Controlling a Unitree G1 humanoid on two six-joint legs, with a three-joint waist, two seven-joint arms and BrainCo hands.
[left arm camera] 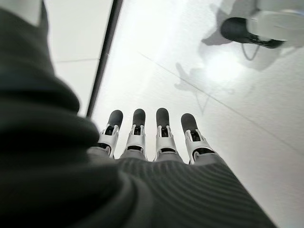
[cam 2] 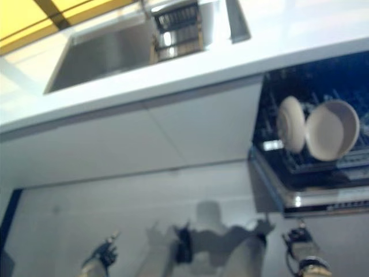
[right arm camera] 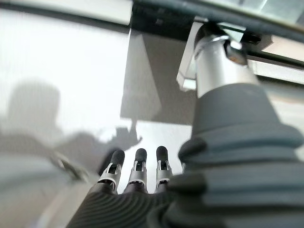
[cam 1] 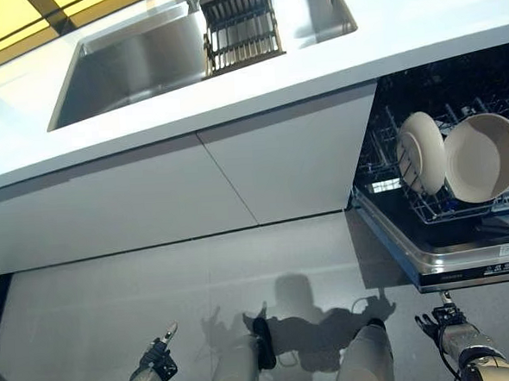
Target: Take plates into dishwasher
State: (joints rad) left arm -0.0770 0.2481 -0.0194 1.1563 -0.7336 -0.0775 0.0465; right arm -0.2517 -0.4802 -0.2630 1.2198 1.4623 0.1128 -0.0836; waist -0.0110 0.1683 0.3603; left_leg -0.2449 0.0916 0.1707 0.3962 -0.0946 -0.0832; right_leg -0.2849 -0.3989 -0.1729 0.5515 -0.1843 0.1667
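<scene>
My left hand point(left arm camera: 147, 142) and right hand point(cam 1: 449, 325) hang low over the floor point(cam 1: 90, 321), fingers straight, holding nothing. Above my right hand the dishwasher point(cam 1: 467, 268) stands open; its rack point(cam 1: 437, 205) holds two plates point(cam 1: 423, 152) upright, well apart from both hands. Farther up, the surface point(cam 1: 316, 66) carries a sink point(cam 1: 126, 69).

Left hand point(cam 1: 154, 362): low, fingers point(left arm camera: 137, 130) straight, holding nothing | Right hand point(cam 1: 448, 324): low, fingers point(right arm camera: 137, 168) straight, holding nothing
</scene>
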